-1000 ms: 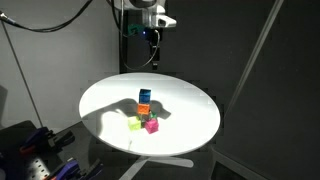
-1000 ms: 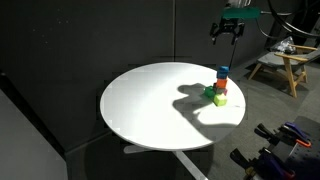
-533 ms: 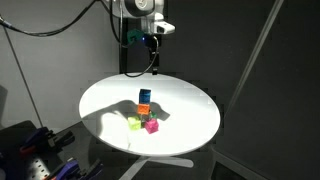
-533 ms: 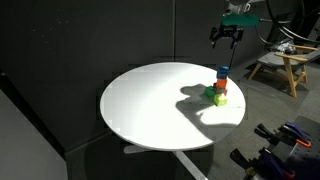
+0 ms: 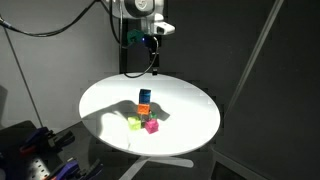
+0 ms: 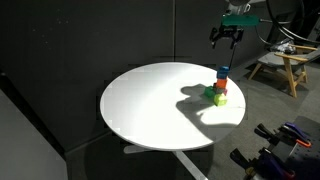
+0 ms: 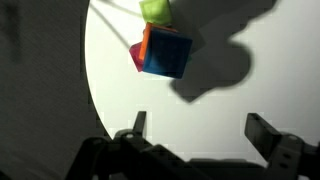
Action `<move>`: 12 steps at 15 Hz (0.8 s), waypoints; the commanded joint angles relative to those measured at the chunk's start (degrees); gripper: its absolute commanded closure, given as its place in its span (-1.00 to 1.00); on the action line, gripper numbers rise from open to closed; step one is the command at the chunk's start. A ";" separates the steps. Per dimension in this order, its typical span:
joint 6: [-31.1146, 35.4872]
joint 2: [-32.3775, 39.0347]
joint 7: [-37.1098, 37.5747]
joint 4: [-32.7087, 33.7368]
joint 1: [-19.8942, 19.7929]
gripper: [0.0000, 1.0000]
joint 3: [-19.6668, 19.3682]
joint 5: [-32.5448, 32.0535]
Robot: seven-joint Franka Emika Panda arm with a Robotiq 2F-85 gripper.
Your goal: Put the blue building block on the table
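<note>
both exterior views look down on the table (image 5: 110, 105) (image 6: 150, 100) from afar; the wrist view hangs close above.

Scanning all views: nothing legible. No lettering, label, brand or number to read on the blue block (image 7: 165, 55), the other blocks (image 5: 152, 125), the counter (image 5: 190, 110) or the gripper (image 7: 200, 125). Surfaces too small or blurred for any marking to be made out.

Dark room; strong light floods the white table (image 5: 190, 125), throwing hard shadows beneath the gripper (image 5: 152, 68). Wrist view is soft, blurred.
</note>
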 commanded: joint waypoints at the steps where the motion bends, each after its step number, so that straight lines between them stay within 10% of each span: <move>1: -0.31 -0.06 0.06 0.02 0.78 -1.00 -0.88 0.05; 12: -1.05 0.61 1.97 -2.92 1.06 -1.00 -1.26 0.41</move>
